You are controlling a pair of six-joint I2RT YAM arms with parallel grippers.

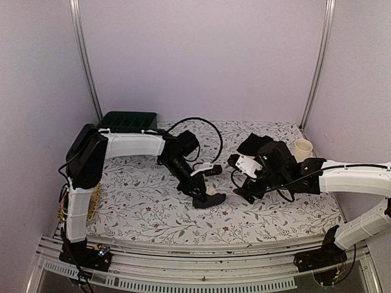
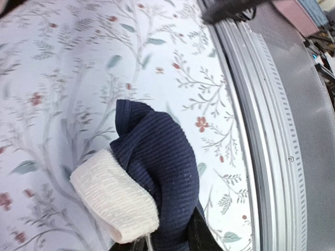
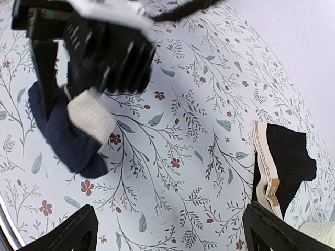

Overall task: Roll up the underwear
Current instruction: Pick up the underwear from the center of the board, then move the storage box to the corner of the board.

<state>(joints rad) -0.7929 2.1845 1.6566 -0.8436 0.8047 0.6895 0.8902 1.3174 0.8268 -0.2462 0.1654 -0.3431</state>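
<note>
Left fingers pinch navy roll, cream band showing, at mid bench. Right fingers wide, holding nothing, just beside. Step: likely carrying this roll. Next: release without letting it unroll; black garment lies flat, far right.

Flower-printed counter, fenced by pale walls and metal rails

A cloth printed with grey-green branches and small red blossoms covered the counter from edge to edge. A dark green compartment tray sat at the far left corner, touching the back wall, which was plain lilac. Two slim metal posts rose from the far corners and leaned slightly outward. A ribbed aluminium rail ran along the near edge, just beside the cloth's hem.
</note>
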